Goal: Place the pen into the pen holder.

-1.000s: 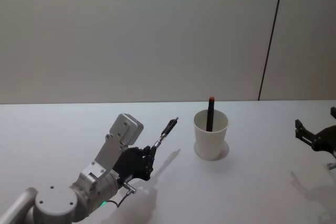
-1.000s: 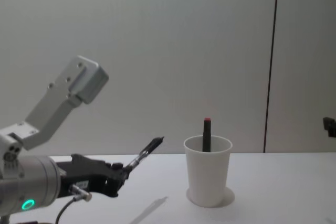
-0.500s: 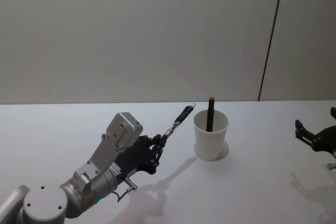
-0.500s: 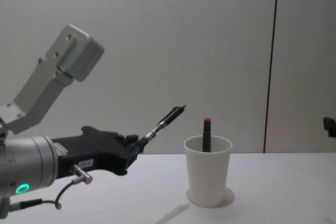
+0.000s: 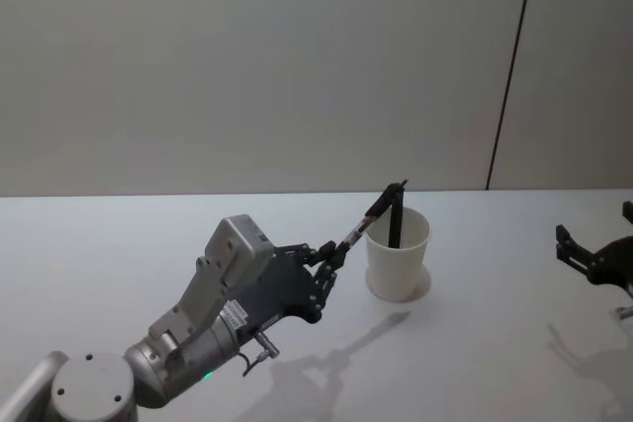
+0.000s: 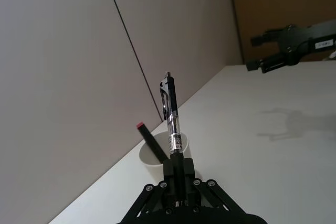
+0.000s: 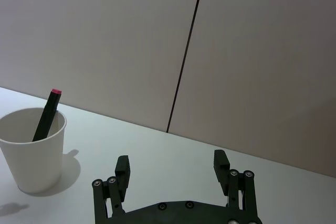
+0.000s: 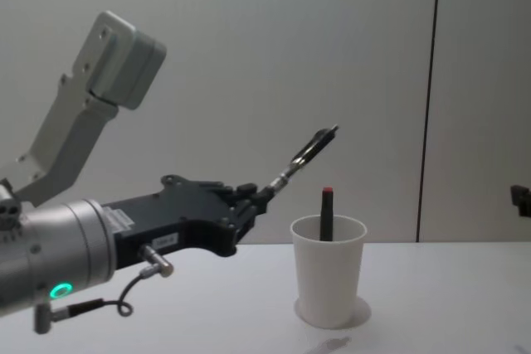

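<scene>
1. Near left, the left gripper (image 5: pixel 326 262) pinches a slim black-and-clear pen (image 5: pixel 368 219) by its lower end.
2. At the right edge, the right gripper (image 7: pixel 171 159) hovers, fingers spread.
3. The pen slants up; its far end is above the plain white paper cup (image 5: pixel 398 259).
4. The cup stands upright mid-table, holding a black red-capped marker (image 8: pixel 326 215).

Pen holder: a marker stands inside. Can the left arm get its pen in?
Probably yes: the left gripper holds the pen by the pen holder, whose mouth the marker leaves mostly free; the right gripper is parked aside.
</scene>
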